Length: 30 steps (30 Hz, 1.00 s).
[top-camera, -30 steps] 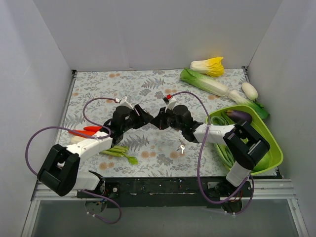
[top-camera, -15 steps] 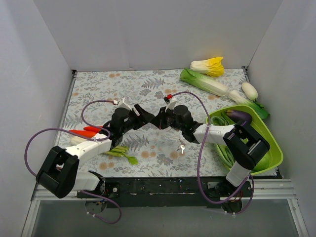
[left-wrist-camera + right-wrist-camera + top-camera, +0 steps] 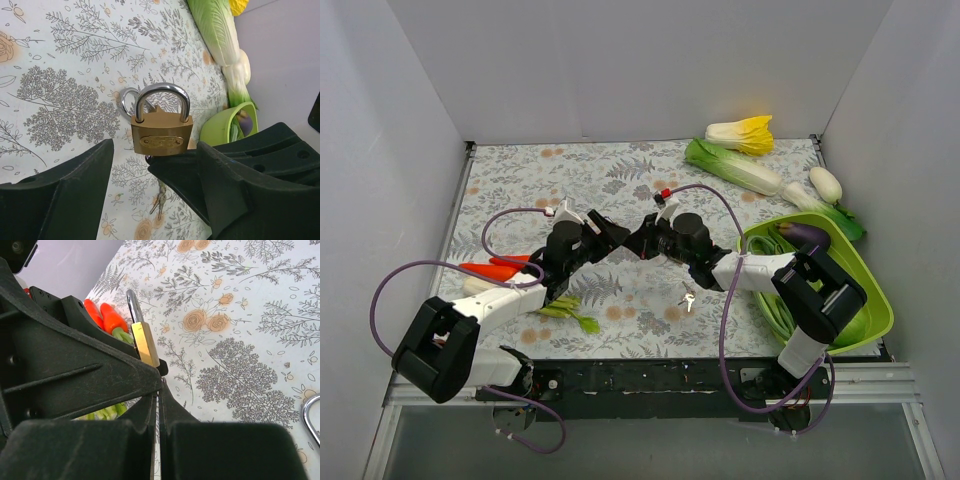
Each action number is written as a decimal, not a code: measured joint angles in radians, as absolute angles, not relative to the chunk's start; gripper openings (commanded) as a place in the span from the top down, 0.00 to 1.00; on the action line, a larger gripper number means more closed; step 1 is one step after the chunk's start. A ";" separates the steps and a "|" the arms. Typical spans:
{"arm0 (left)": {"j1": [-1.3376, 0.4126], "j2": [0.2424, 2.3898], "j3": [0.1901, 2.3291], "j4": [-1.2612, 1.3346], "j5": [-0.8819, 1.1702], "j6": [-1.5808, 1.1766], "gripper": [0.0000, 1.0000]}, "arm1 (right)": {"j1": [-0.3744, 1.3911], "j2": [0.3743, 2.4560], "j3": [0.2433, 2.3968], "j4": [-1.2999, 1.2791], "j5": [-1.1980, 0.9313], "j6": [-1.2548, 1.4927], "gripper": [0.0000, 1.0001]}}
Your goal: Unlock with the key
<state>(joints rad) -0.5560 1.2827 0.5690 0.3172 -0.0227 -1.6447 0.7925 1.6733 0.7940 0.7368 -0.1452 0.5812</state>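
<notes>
Just ahead, padlock; beyond, cabbage, green bowl.

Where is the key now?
Top view: the key is near the centre, in the right gripper's fingertips at the padlock's underside, left of the green bowl.

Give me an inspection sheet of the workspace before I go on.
Surface: floral cloth, flat.
Job's things: key held in padlock's underside; brass padlock upright, held; second shackle behind it.
Clutter: chillies, greens, cabbages, green bowl.
Grippers: left gripper open, jaws flanking padlock without touching; right gripper shut on key.
Cables: purple cables loop beside arms, clear of padlock.
Surroundings: white walls on three sides.
</notes>
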 measured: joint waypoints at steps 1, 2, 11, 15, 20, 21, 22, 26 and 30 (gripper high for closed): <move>-0.558 1.283 0.569 0.320 -0.028 -1.649 0.35 | 0.793 1.673 0.794 0.740 -0.146 0.582 0.99; -0.559 1.284 0.569 0.323 -0.034 -1.655 0.35 | 0.793 1.673 0.794 0.744 -0.145 0.581 0.99; -0.561 1.287 0.569 0.332 -0.052 -1.669 0.36 | 0.793 1.666 0.788 0.755 -0.145 0.576 0.99; -0.560 1.287 0.569 0.337 -0.054 -1.666 0.37 | 0.793 1.666 0.787 0.759 -0.146 0.575 0.99; -0.551 1.287 0.569 0.338 -0.049 -1.665 0.37 | 0.793 1.666 0.787 0.759 -0.157 0.574 0.99; -0.548 1.287 0.569 0.338 -0.047 -1.665 0.38 | 0.793 1.666 0.787 0.759 -0.160 0.573 0.99; -0.544 1.287 0.569 0.338 -0.045 -1.665 0.38 | 0.793 1.666 0.787 0.759 -0.160 0.572 0.99; -0.531 1.287 0.569 0.338 -0.043 -1.665 0.41 | 0.793 1.657 0.776 0.760 -0.161 0.572 0.99; -0.524 1.288 0.570 0.342 -0.037 -1.665 0.42 | 0.793 1.655 0.768 0.759 -0.164 0.572 0.99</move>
